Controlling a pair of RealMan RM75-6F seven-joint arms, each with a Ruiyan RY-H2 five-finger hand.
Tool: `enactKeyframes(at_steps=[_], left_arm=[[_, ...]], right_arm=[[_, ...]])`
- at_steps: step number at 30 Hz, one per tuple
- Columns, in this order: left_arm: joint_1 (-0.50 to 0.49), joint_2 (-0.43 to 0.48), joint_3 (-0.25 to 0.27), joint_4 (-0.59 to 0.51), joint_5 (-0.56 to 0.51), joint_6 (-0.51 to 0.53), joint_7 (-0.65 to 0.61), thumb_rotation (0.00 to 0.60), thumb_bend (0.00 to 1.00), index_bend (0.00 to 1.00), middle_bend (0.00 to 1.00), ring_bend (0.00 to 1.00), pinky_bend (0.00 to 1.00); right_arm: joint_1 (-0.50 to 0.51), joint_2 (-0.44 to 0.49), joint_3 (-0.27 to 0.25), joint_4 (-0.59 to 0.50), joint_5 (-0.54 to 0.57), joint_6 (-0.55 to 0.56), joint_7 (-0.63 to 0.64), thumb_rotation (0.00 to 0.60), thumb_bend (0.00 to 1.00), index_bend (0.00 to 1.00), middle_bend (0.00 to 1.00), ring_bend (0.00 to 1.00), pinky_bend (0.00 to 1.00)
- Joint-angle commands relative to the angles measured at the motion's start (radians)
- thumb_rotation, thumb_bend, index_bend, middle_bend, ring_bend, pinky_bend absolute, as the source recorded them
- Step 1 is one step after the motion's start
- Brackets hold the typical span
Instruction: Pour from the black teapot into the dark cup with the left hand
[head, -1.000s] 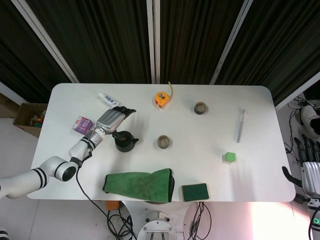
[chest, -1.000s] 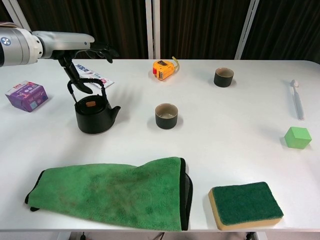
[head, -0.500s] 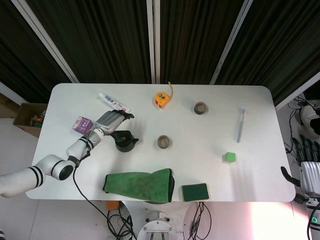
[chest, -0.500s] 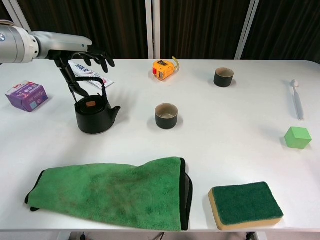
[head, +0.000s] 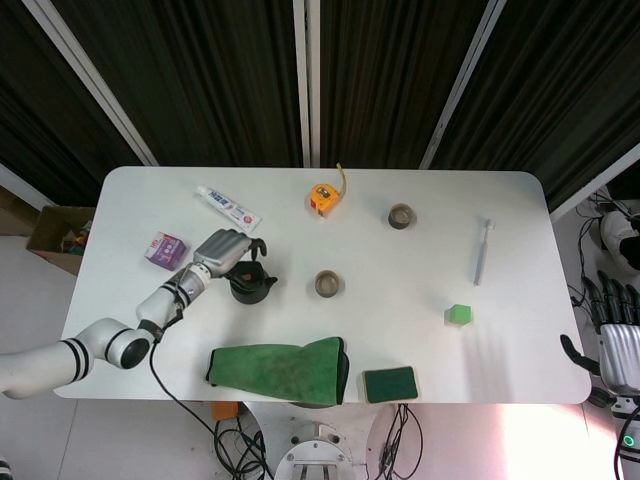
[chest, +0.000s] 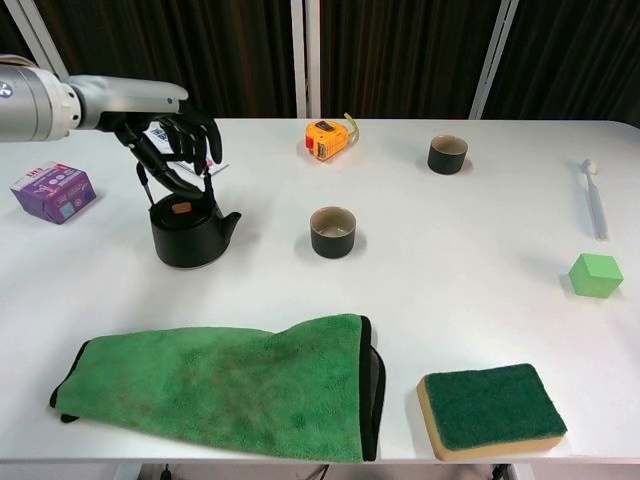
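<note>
Left of the teapot (chest: 188, 232), a purple box (chest: 53, 190) sits on the white table (chest: 470, 280), well apart from it. Left hand (chest: 176, 146) is right over the teapot, fingers curled down around the upright handle; contact looks likely, but can't tell from either view if they're clamped on it. Teapot is upright on the table, spout pointing toward the dark cup (chest: 333, 231). Behind the teapot: a toothpaste tube (head: 228, 208), partly hidden by the hand in the chest view. In front of the teapot: a green cloth (chest: 225, 395), lying flat near the table's front edge. Cup is right of the teapot, apart from it, upright. Behind and right of the teapot: an orange tape measure (chest: 327, 137), then a second dark cup (chest: 447, 154) further right. Green sponge (chest: 491, 408) is front right, just right of the cloth. Far right of the teapot: a green cube (chest: 596, 275) and a toothbrush (chest: 593, 198) behind it. Right hand (head: 620, 340) is off the table's right edge, head view only, fingers straight, side by side, holding nothing.
</note>
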Motion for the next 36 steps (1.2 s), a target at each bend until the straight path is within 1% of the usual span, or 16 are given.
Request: enactKeyframes(at_steps=[1, 7, 10, 19, 26, 36], left_arm=[[0.000, -0.005, 0.001, -0.005, -0.010, 0.002, -0.005, 0.448, 0.12, 0.36, 0.43, 0.36, 0.27], [-0.003, 0.004, 0.007, -0.027, -0.028, -0.012, -0.016, 0.447, 0.12, 0.37, 0.44, 0.37, 0.24], [-0.004, 0.009, 0.007, -0.039, -0.033, -0.019, -0.030, 0.445, 0.12, 0.37, 0.44, 0.41, 0.23], [-0.018, 0.012, 0.020, -0.026, -0.054, -0.043, -0.028, 0.447, 0.12, 0.40, 0.47, 0.45, 0.24], [-0.026, 0.012, 0.023, -0.012, -0.085, -0.047, -0.021, 0.447, 0.12, 0.42, 0.49, 0.47, 0.24], [-0.033, 0.015, 0.036, -0.018, -0.101, -0.050, -0.009, 0.450, 0.12, 0.46, 0.53, 0.51, 0.24]], right_arm=[[0.001, -0.001, 0.000, 0.001, 0.001, -0.001, 0.001, 0.600, 0.23, 0.00, 0.00, 0.00, 0.00], [0.001, 0.002, 0.001, 0.004, 0.009, -0.009, 0.005, 0.600, 0.23, 0.00, 0.00, 0.00, 0.00], [0.001, 0.002, 0.000, 0.005, 0.010, -0.010, 0.006, 0.600, 0.23, 0.00, 0.00, 0.00, 0.00], [-0.002, 0.004, 0.000, 0.006, 0.011, -0.007, 0.009, 0.600, 0.23, 0.00, 0.00, 0.00, 0.00], [0.003, 0.002, 0.001, 0.004, 0.009, -0.012, 0.003, 0.600, 0.23, 0.00, 0.00, 0.00, 0.00], [0.005, -0.001, 0.001, 0.005, 0.012, -0.017, 0.000, 0.600, 0.23, 0.00, 0.00, 0.00, 0.00]])
